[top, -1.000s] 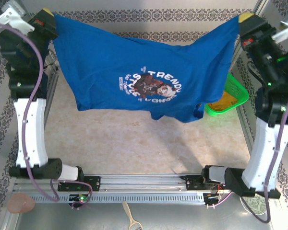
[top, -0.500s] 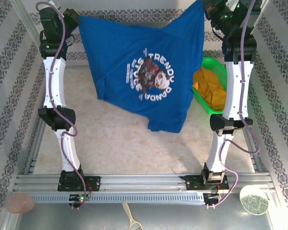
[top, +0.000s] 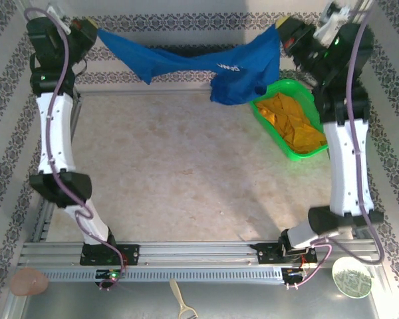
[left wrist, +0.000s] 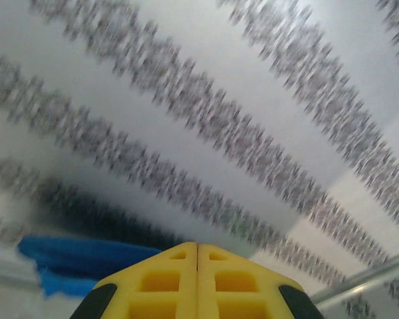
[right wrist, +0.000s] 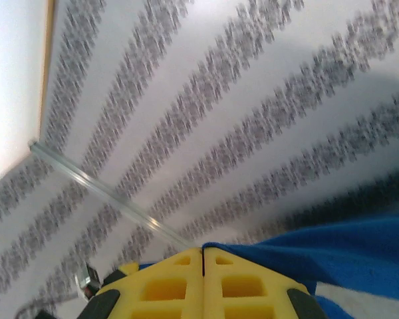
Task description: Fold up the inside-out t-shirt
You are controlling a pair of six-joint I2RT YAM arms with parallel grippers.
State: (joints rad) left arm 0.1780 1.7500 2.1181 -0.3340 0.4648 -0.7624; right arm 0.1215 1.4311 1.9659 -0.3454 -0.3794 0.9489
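Note:
The inside-out t-shirt (top: 186, 63) is royal blue and hangs as a sagging band across the far edge of the table. A bunched part with white lettering (top: 229, 67) droops right of the middle. My left gripper (top: 92, 28) is shut on its left end at the far left. My right gripper (top: 287, 30) is shut on its right end at the far right. In the left wrist view the yellow fingers (left wrist: 179, 279) of the gripper (left wrist: 197, 244) meet, with blue cloth (left wrist: 73, 260) low on the left. In the right wrist view the gripper (right wrist: 203, 249) is shut, and blue cloth (right wrist: 332, 252) runs off to the right.
A green basket (top: 268, 133) holding an orange-yellow garment (top: 292, 119) stands at the right, just below the drooping cloth. Patterned walls close in the left, right and far sides. An aluminium rail (top: 199, 252) carries the arm bases at the near edge.
Both arms have reached out toward the far wall. The shirt, earlier held up spread with its print showing, now sags low and bunched along the far edge.

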